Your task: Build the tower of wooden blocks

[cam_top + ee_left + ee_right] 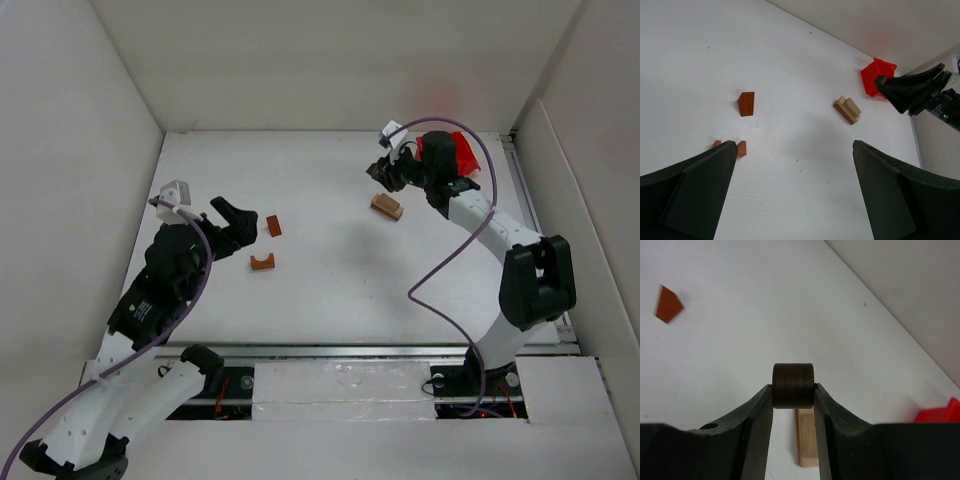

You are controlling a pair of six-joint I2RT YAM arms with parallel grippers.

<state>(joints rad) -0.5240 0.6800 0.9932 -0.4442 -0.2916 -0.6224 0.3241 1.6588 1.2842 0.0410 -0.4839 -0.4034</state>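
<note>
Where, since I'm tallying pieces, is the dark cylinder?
Right wrist view: the dark cylinder is pinched in the right gripper, beside the tan block, near the red bin.

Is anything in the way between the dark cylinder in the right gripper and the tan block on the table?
Nothing visible. The right gripper holds the dark cylinder; the tan block lies just beyond it, only bare table between. The red bin sits off to the side.

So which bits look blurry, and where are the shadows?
Left wrist view: the left end effector looms huge, soft-edged near the lens. Right wrist view: dark cylinder sharp, orange wedge blurry. Top view: faint grey shadow on the table.
</note>
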